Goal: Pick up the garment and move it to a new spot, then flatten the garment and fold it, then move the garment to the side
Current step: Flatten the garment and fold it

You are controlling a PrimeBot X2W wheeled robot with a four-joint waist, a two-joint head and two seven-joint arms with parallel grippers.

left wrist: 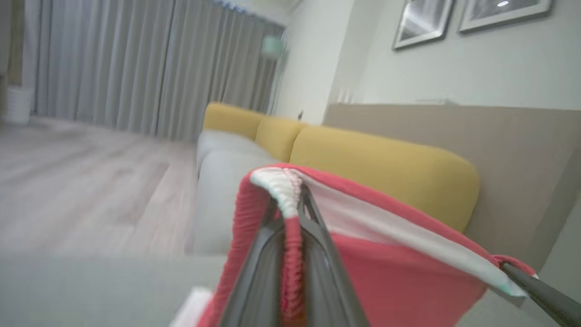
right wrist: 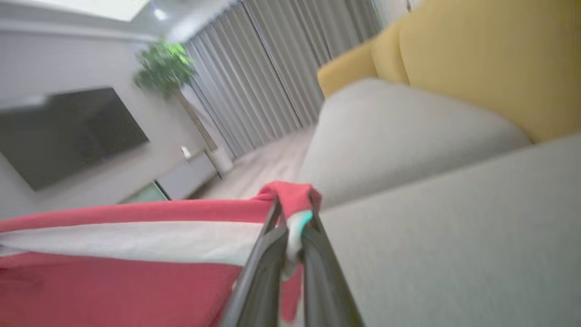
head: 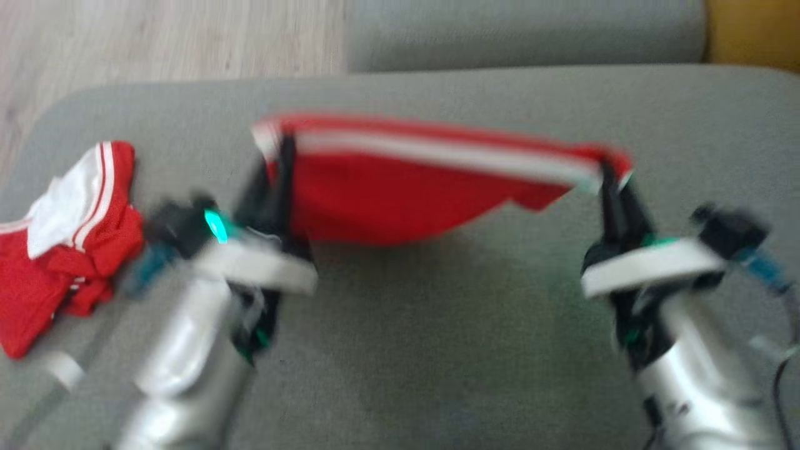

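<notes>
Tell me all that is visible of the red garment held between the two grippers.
The garment is soft red cloth with a white band along its top edge. It hangs stretched between the left gripper and the right gripper, each shut on one end. Its middle sags over the grey cushion.

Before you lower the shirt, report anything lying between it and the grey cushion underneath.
Nothing visible does. The garment hangs stretched between the left gripper and right gripper above bare grey cushion. A crumpled red-and-white cloth lies farther left, blocking only a leftward move.
</notes>
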